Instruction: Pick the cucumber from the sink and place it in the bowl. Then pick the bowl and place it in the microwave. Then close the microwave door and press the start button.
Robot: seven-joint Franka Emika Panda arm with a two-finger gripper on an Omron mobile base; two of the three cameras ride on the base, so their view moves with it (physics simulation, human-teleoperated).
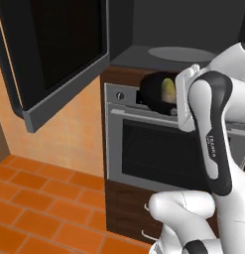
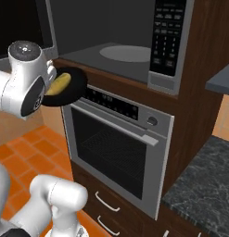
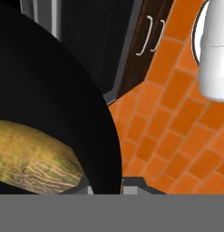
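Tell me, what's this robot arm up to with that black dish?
The gripper is carrying the black bowl by its rim, with the cucumber lying inside it. It holds the bowl just in front of the microwave, whose door stands open. The bowl isn't inside yet.

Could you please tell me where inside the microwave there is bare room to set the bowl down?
The microwave stands open. Its round turntable plate lies bare, bordered by the grey floor, the back wall and the keypad side. The front left edge is bare too, and outside it the claw holds the bowl with the cucumber above the oven.
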